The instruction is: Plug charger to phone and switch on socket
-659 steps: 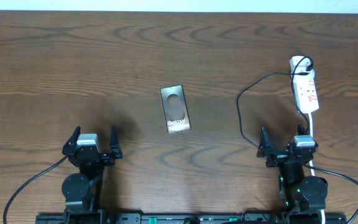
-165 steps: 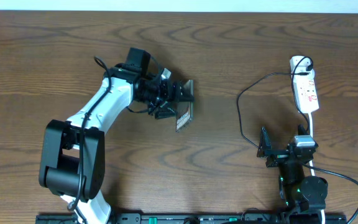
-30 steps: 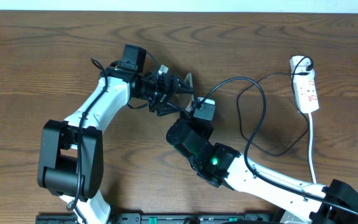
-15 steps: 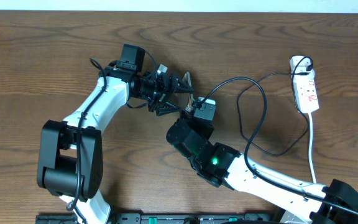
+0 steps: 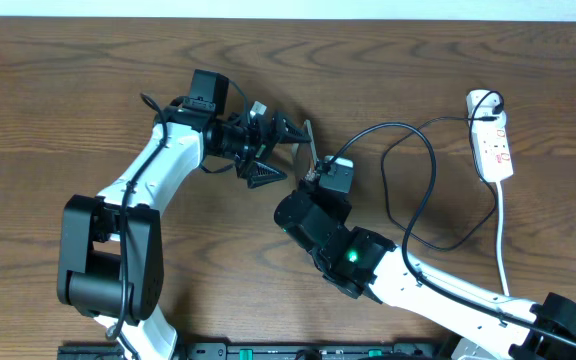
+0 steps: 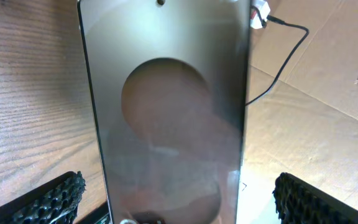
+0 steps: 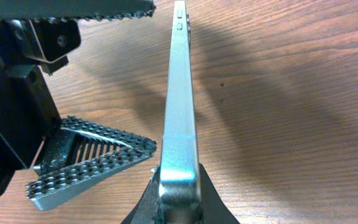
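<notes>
Left hand (image 5: 290, 152) spread wider, released from upright phone (image 6: 166, 112), right hand (image 7: 179, 211) clenched at phone's lower end

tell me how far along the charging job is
Done: phone is picked up. In hand: right fingers shut on the phone's lower end, left fingers open beside it. Left: plugging in the charger, switching on the socket.

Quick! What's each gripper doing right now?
Left gripper: open, not touching the phone.
Right gripper: closed on the phone.
</notes>
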Tool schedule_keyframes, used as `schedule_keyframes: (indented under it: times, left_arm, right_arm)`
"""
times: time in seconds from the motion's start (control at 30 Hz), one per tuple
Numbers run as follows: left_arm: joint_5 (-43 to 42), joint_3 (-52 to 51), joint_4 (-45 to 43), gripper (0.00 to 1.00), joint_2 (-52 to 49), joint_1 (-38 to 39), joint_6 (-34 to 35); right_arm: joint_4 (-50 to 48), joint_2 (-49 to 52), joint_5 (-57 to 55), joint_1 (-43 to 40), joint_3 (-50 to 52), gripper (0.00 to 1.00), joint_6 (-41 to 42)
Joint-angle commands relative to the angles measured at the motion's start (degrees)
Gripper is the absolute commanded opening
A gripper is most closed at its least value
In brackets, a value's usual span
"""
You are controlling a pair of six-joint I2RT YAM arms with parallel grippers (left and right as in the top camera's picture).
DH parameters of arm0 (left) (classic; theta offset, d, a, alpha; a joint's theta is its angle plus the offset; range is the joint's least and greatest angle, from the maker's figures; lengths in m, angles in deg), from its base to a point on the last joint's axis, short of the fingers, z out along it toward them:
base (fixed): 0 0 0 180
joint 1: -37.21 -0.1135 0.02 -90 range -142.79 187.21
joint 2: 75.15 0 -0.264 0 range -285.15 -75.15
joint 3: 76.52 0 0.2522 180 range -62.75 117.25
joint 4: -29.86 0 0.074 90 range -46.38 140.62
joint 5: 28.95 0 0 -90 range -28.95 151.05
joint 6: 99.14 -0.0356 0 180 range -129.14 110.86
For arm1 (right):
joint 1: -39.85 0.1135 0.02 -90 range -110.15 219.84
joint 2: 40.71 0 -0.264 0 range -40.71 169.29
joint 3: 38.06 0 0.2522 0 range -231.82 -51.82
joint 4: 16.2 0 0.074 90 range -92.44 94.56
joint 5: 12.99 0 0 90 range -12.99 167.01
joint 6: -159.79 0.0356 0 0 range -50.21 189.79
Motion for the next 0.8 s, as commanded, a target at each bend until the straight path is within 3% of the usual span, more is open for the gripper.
schedule_keyframes:
  times: [0.0, 0.13, 0.2, 0.3, 0.43, 0.53, 0.77]
  left_arm:
    - [-1.14, 0.66, -0.04, 0.98, 1.68, -3.06, -1.7]
    - [-1.05, 0.66, 3.19, 0.98, 2.62, -8.44, -7.63]
    - [0.48, 0.66, 8.15, 0.98, 4.22, -11.67, -13.99]
    - [10.27, 0.66, 17.84, 0.98, 7.93, -16.24, -19.93]
    - [22.75, 0.66, 28.7, 0.98, 14.84, -21.97, -23.96]
    - [23.58, 0.66, 32.7, 0.98, 20.26, -25.07, -25.73]
    - [23.5, 0.63, 36.92, 0.98, 28.68, -27.56, -25.64]
  right_arm:
    - [1.68, -3.02, -1.79, -0.92, -0.85, 0.01, -0.61]
    - [8.63, -8.63, 0.66, -3.8, -0.85, 0.01, 1.53]
    - [13.7, -12.66, 2.38, -6.05, -0.85, 0.01, 5.49]
    - [18.32, -18.05, 5.14, -9.92, -0.7, 0.01, 9.62]
    - [16.11, -20.09, 12.13, -13.42, 0.96, 0.01, 16.76]
    - [6.1, -18.69, 16.81, -13.84, 5.53, 0.01, 22.4]
    - [-43.34, -7.78, 34.75, -13.7, 20.52, 0.01, 26.4]
